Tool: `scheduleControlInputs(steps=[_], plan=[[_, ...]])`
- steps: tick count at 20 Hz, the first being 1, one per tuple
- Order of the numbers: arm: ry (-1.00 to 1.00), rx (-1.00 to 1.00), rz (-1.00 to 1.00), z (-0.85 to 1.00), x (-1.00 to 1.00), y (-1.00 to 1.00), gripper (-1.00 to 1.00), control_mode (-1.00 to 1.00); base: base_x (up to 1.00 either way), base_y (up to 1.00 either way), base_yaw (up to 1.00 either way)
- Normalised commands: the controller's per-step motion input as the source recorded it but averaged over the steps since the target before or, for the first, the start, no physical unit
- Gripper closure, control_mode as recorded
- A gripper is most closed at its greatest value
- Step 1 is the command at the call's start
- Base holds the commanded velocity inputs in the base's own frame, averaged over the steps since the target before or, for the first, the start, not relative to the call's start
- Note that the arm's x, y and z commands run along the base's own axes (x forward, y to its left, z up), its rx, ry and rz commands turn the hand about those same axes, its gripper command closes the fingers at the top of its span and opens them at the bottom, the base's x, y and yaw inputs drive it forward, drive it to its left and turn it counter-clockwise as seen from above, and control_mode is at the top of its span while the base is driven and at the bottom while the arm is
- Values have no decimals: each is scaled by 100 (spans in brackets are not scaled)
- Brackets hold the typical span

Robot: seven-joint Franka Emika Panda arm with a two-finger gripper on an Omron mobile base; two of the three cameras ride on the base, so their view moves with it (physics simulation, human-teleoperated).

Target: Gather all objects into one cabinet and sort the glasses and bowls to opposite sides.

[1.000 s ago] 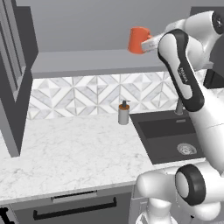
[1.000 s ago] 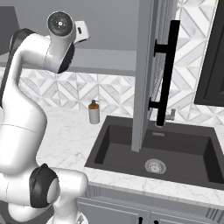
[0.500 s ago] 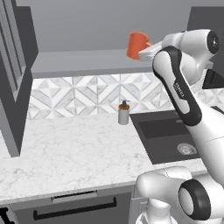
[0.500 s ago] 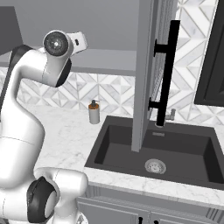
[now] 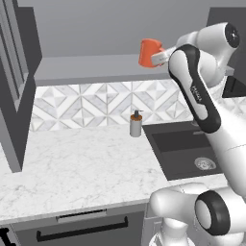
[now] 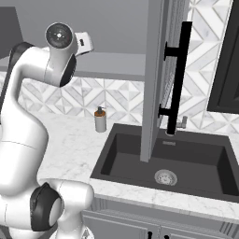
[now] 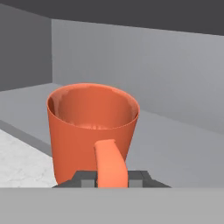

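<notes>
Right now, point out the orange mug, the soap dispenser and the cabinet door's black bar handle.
orange mug (image 5: 150,53): left base view, on its side wall.
soap dispenser (image 6: 100,122): right base view, on the bottle's body.
black bar handle (image 6: 179,74): right base view, on the upper part of the bar.

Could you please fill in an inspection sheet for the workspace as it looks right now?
Surface: white marble counter with a black sink set into it.
Job's things: orange mug upright, held up in front of the open grey cabinet shelf; its handle faces the hand camera.
Clutter: grey soap dispenser standing by the sink's edge.
Grippers: tool shut on the mug's handle.
Cables: nothing seen.
Surroundings: patterned tile backsplash; open cabinet door with long black bar handle over the sink; base cabinets below.
</notes>
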Motion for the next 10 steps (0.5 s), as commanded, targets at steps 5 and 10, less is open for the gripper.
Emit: scheduleControlInputs(steps=[5,10], plan=[[0,0,0,0,0,0,100,-100,0,0,0],[0,0,0,-1,-3,0,100,100,-37,0,10]])
